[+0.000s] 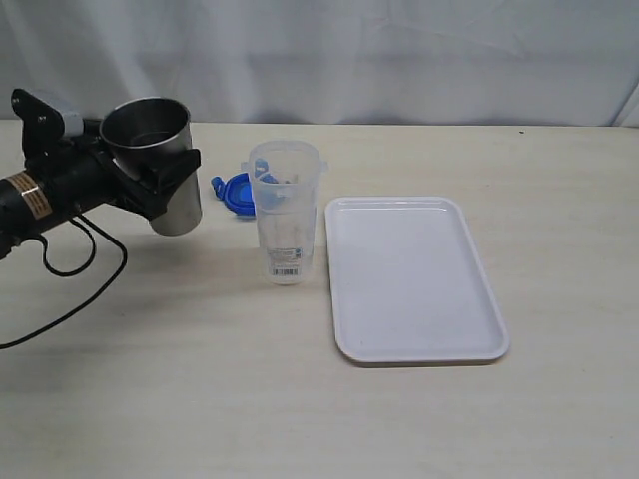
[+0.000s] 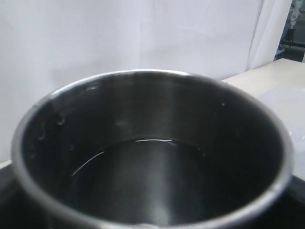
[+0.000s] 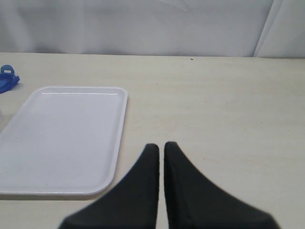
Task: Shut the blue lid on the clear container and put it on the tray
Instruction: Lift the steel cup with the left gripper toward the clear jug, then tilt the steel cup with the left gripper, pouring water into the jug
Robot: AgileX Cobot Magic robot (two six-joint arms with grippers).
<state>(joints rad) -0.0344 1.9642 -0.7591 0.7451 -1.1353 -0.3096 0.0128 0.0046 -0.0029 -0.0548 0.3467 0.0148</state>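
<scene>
The clear container (image 1: 285, 215) stands upright and uncovered on the table, just left of the white tray (image 1: 414, 279). Behind it the blue lid (image 1: 236, 193) lies flat on the table, partly hidden by the container. My left gripper (image 1: 160, 185) hovers to the left of the container, shut on a grey steel cup (image 1: 155, 160) held mouth-up above the table. That cup (image 2: 152, 157) fills the left wrist view and hides the jaws. My right gripper (image 3: 161, 147) is shut on nothing above bare table, right of the tray (image 3: 62, 138); the blue lid (image 3: 7, 78) shows beyond the tray's far corner.
A white curtain (image 1: 399, 60) closes off the back of the table. The left arm's black cable (image 1: 70, 289) loops over the table at the left. The tray has nothing on it.
</scene>
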